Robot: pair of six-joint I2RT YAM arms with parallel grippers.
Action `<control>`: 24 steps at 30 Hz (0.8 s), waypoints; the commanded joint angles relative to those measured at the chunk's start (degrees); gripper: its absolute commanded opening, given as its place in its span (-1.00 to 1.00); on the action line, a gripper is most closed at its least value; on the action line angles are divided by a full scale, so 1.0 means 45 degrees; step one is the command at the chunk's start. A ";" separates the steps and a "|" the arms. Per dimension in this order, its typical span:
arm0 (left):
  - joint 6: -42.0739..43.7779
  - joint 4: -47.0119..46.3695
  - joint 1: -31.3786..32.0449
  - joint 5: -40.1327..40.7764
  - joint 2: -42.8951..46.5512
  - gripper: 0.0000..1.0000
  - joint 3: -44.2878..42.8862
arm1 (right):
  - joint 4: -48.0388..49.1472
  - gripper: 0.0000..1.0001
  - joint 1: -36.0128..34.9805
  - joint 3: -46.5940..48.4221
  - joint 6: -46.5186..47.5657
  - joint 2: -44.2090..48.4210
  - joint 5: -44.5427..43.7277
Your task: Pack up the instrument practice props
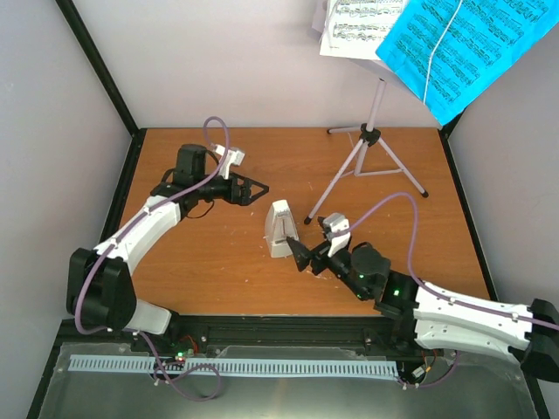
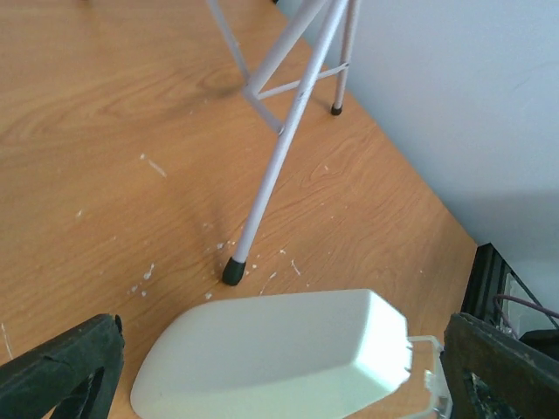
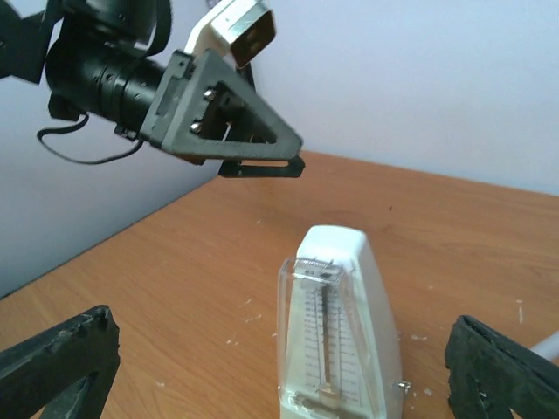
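Right fingers (image 3: pixel 61 362) are spread wide and empty, well above the table (image 1: pixel 218 271), level with the small white pyramid metronome with clear cover (image 3: pixel 336 336). It stands dead ahead of them, framed in the gap in the right wrist view, untouched. From above, their tips sit just beside its base, on the side facing the near-right corner.

Left fingers (image 2: pixel 61 375) are also spread and empty. They hang above the metronome on its far-left side, looking down on its plain white back. It shows between them in the left wrist view, but lower and apart from both.

Key relation: the metronome is upright, long axis vertical, apex up, clear cover facing the right fingers. The right arm is nearer and at its height, so my read is the right arm takes it: a short straight advance toward the table centre, then close across the lower body. The sides taper, so a high pinch could squeeze it up and out. The cover may flex.

Metronome location: about mid-table, a bit nearer the near edge than the far one.

Further out: the tall lilac tripod music stand (image 1: pixel 369 138) stands toward the far-right corner, one foot near the metronome, not touching. The white and bright-blue sheet-music pages (image 1: pixel 463 44) sit on top of it, hiding the tray. Neither is being handled.
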State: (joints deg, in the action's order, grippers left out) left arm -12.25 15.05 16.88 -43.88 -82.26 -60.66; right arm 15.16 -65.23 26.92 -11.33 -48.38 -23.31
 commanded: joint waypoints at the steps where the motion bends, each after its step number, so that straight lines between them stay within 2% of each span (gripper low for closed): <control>1: 0.1415 -0.0387 0.0180 -0.0315 0.0709 0.99 0.0040 | -0.1788 1.00 0.0500 0.0377 -0.0209 0.0973 -0.0353; 3: 0.2234 -0.0267 0.0553 -0.0040 0.1045 0.99 0.0301 | -0.2843 1.00 0.1882 0.0632 -0.1064 0.1042 0.0458; 5: 0.2955 -0.0347 0.1130 0.0751 0.1402 0.99 0.0753 | -0.3307 1.00 0.3539 0.0592 -0.1844 0.1061 0.2124; 7: 0.3398 -0.0621 0.1544 0.0999 0.1677 0.99 0.1216 | -0.3169 1.00 0.5033 0.0242 -0.2310 0.1134 0.3907; 10: 0.3638 -0.1041 0.1720 0.0561 0.1847 0.99 0.1455 | -0.2846 1.00 0.6474 -0.0315 -0.2924 0.1281 0.5213; 14: 0.3748 -0.1670 0.1770 0.0326 0.1657 0.99 0.1357 | -0.2373 1.00 0.7115 -0.0899 -0.3242 0.1490 0.6156; 20: 0.3904 -0.1775 0.2076 -0.0570 0.1088 0.99 0.1021 | -0.1868 1.00 0.7230 -0.1458 -0.3731 0.1551 0.6458; 24: 0.4425 -0.1439 0.2769 0.0607 0.0805 0.96 0.0891 | -0.1616 1.00 0.7296 -0.1699 -0.3892 0.1571 0.6497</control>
State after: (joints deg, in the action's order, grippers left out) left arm 3.62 9.02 26.59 -43.53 -77.60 -53.89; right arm 4.91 -33.30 20.29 -26.98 -42.24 4.14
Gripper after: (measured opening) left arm 0.991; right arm 0.999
